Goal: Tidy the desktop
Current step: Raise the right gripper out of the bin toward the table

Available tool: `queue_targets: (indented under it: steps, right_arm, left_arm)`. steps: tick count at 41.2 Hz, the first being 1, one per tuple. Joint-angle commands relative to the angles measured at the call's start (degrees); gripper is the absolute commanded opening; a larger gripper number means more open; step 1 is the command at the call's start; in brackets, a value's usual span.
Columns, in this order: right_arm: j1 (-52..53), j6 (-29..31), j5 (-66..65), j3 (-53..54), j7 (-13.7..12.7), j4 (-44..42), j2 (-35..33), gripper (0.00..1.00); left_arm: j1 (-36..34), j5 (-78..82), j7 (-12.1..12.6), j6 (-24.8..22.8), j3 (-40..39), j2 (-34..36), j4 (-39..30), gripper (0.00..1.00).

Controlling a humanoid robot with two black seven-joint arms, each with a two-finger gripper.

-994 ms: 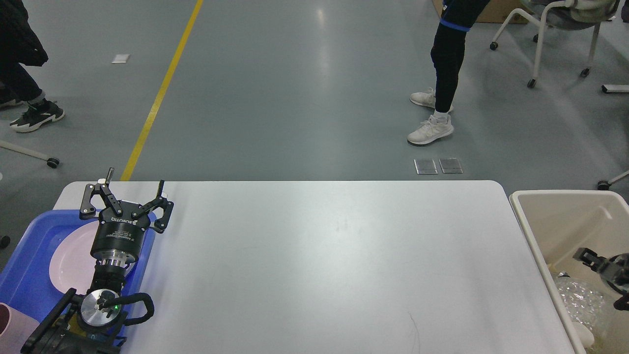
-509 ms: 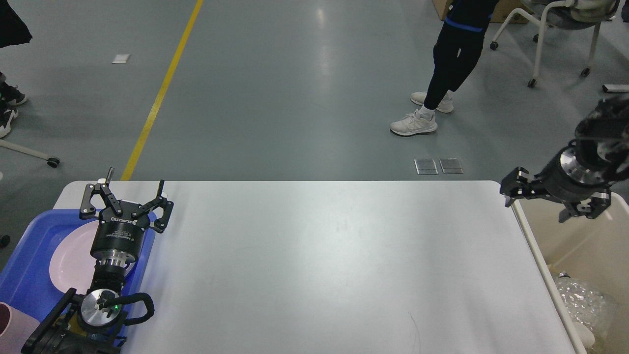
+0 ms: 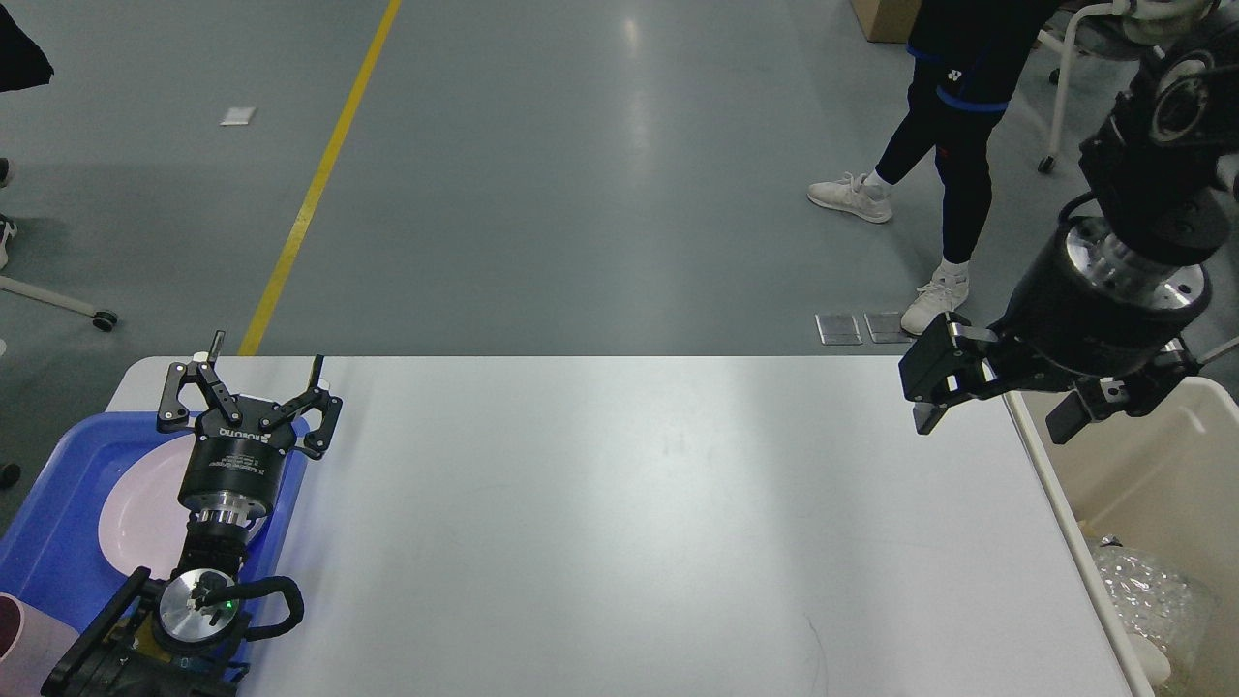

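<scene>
The desktop (image 3: 619, 523) is a large white table top with rounded corners; its middle is bare. My left gripper (image 3: 266, 353) is open and empty, pointing away from me over the far left corner, above the blue tray (image 3: 58, 513). My right gripper (image 3: 997, 424) is open and empty, held above the desktop's far right edge, next to the beige bin (image 3: 1176, 474). A pale pink plate (image 3: 135, 518) lies in the blue tray, partly hidden by my left arm.
A pink cup (image 3: 24, 639) stands at the tray's near end. Crumpled clear plastic (image 3: 1147, 605) lies in the bin. A person (image 3: 953, 145) walks on the floor behind the table. A chair (image 3: 1084, 39) stands at the far right.
My right arm rose out of the beige bin and swung up and left over the table's right edge. The left arm has not moved. The person behind the table stepped to the right.
</scene>
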Motion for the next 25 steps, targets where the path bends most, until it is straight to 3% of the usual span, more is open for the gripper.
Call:
queue_targets:
  steps: [1, 10, 25]
  right_arm:
    - [-0.4, -1.3, 1.6, -0.4, 0.0, 0.9, -0.5, 1.0]
    - [-5.8, -5.4, 9.7, -1.6, 0.0, 1.7, -0.5, 1.0]
    - [-33.0, -23.9, 13.8, 2.3, 0.2, 2.8, 1.0, 1.0]
  left_arm:
    - [0.0, 0.0, 0.0, 0.0, 0.0, 0.0, 0.0, 0.96]
    - [0.0, 0.0, 0.0, 0.0, 0.0, 0.0, 0.0, 0.96]
    - [0.0, 0.0, 0.0, 0.0, 0.0, 0.0, 0.0, 0.96]
